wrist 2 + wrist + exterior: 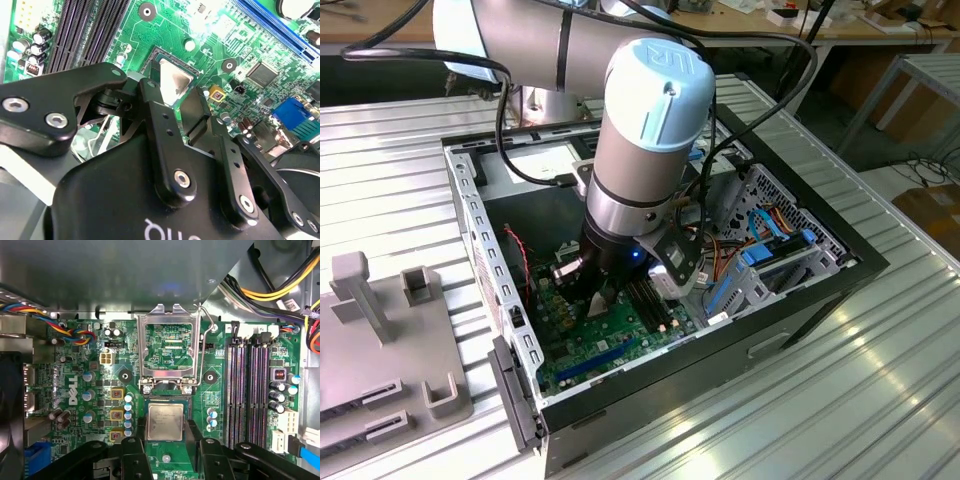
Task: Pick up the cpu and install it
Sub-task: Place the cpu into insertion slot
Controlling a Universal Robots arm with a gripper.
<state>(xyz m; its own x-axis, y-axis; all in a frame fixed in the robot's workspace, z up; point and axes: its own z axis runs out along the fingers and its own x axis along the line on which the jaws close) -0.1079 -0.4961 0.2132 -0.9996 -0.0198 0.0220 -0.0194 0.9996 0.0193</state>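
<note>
Silvery square cpu [165, 422] lying flat at socket.

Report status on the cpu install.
Gripper part open around cpu. It sits at the socket, seating unclear. Hinged frame open, nothing blocking.

Exterior view looking down from above at my arm [650, 130] in the open case [700, 375], both wrist views close over the motherboard [212, 395], sharing the cpu [165, 422].

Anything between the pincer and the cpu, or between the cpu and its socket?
Nothing visible. In the first wrist view the cpu sits directly at the pincer, and the socket's metal frame is swung open, clear of it.
</note>
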